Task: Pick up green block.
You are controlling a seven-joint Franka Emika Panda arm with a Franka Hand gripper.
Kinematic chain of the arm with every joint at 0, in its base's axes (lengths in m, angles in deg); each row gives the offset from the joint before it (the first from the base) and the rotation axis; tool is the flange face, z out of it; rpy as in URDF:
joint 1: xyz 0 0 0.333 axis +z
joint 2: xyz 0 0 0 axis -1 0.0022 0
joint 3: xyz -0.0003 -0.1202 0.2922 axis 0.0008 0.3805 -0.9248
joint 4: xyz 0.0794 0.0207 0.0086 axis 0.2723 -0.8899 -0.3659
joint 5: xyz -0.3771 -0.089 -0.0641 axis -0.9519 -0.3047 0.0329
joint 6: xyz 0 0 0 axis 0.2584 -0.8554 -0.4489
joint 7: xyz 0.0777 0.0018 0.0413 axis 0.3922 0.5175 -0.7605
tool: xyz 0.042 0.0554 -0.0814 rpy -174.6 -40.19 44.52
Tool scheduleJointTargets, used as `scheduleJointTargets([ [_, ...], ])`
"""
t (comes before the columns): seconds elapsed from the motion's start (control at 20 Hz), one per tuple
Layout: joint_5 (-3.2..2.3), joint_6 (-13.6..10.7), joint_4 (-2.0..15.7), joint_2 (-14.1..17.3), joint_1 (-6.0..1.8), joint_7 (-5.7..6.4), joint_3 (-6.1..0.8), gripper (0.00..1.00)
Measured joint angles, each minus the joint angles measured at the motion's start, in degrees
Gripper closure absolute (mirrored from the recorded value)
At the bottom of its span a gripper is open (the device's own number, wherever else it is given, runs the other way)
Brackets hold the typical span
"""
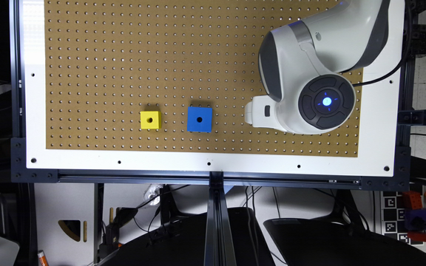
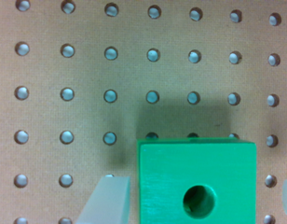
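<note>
Exterior view: my arm (image 1: pixel 309 74) hangs over the pegboard table (image 1: pixel 105 55) at the exterior view's right, with the blue cube (image 1: pixel 199 119) and yellow cube (image 1: pixel 150 120) well apart from it. Wrist view: the green block (image 2: pixel 197 182) sits on the board between my spread fingers (image 2: pixel 108 200). The hand (image 2: pixel 194 203) is released, so closing and lifting remain.

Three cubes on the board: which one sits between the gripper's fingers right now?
The green block: the wrist view has a finger on either side of it, apart from it. The blue cube and the yellow cube sit off toward the exterior view's left.
</note>
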Motion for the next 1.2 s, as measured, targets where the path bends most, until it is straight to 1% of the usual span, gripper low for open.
scheduleJointTargets([
  [0.25,-0.06,0.0,0.52,0.3,0.0,0.0,0.06,0.0],
  [0.4,-0.31,0.3,0.99,1.7,0.03,0.0,0.17,0.0],
  [0.45,-0.91,0.7,2.01,3.1,0.08,0.4,0.31,1.0],
  [0.75,-0.92,0.7,2.01,3.1,0.05,0.4,0.29,1.0],
  [0.9,-1.13,0.5,2.0,3.1,0.07,0.41,0.54,1.0],
  [1.2,-1.29,0.5,2.0,3.1,0.07,0.42,0.57,1.0],
])
